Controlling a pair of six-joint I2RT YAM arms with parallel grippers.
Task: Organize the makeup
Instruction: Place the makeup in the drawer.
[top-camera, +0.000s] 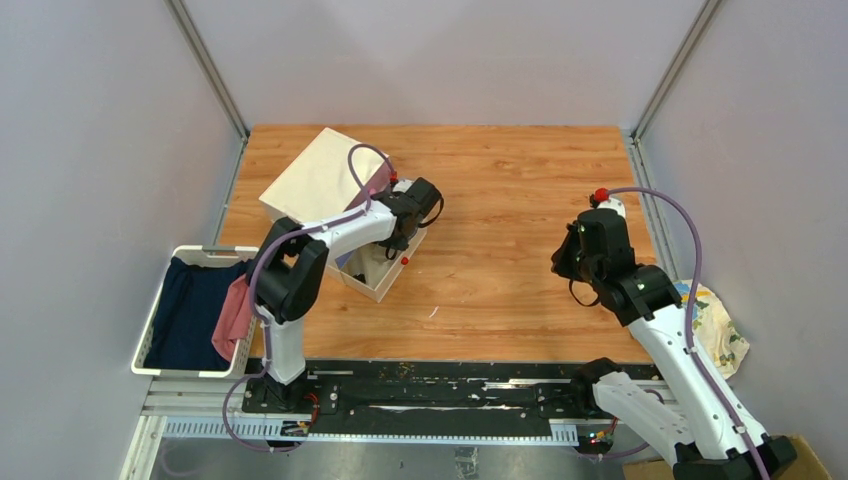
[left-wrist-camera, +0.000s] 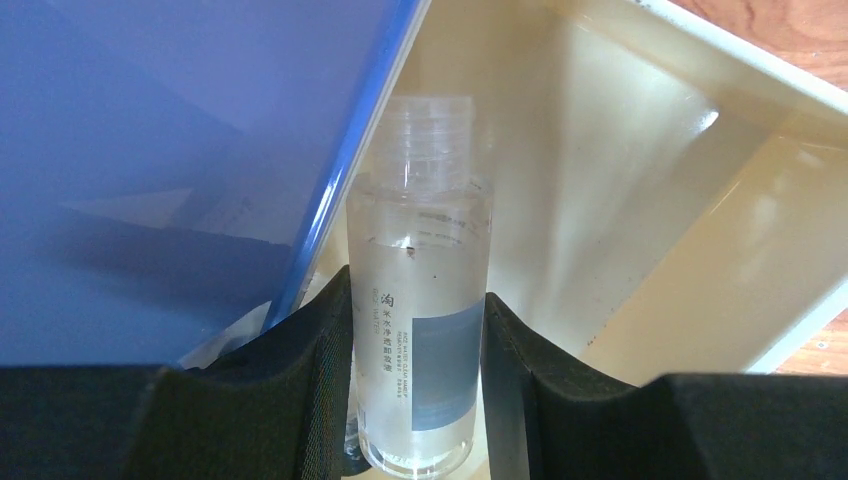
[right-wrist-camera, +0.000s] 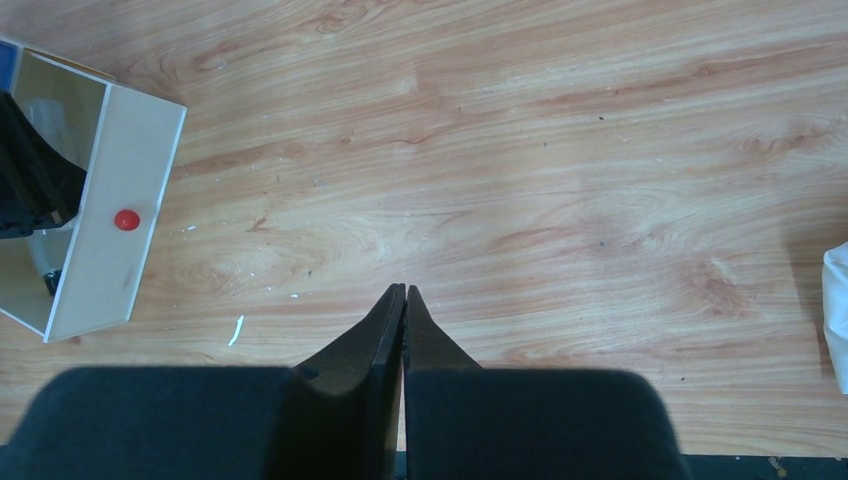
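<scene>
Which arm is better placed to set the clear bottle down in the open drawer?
Left: the left gripper holds the clear bottle at the open drawer. The right gripper is shut and empty, over the table, apart from it.

from above and behind we look down on the whole table (top-camera: 520, 200). our left wrist view sits close on a clear bottle (left-wrist-camera: 420, 300) in the drawer (left-wrist-camera: 640, 180); our right wrist view, higher, shares that drawer's front with the overhead.

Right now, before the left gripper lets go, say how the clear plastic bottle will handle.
The clear plastic bottle looks smooth, so it may slip between the left gripper's pads. Tall, narrow and round, it could tip and roll in the cream drawer.
</scene>
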